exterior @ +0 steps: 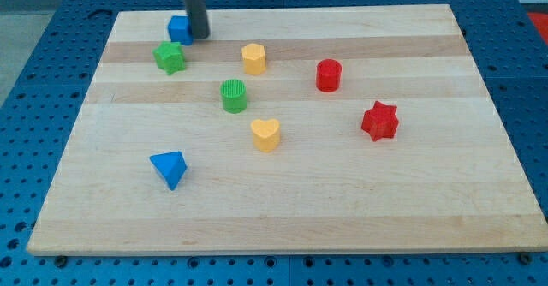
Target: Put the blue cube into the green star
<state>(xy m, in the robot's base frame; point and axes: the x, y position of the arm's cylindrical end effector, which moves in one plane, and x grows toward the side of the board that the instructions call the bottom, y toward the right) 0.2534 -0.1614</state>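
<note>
My tip [199, 36] touches blue cube [178, 29], above green star [169, 56].

A yellow hexagon block [253, 58] is sitting near the board's [411, 209] top edge, left of centre. A red cylinder [329, 75] is standing toward the right edge, with a red star [379, 121] lying below it. A green cylinder [234, 96] and a yellow heart [265, 135] are resting mid-board. A blue triangular block [169, 168] is lying toward the bottom-left corner.
</note>
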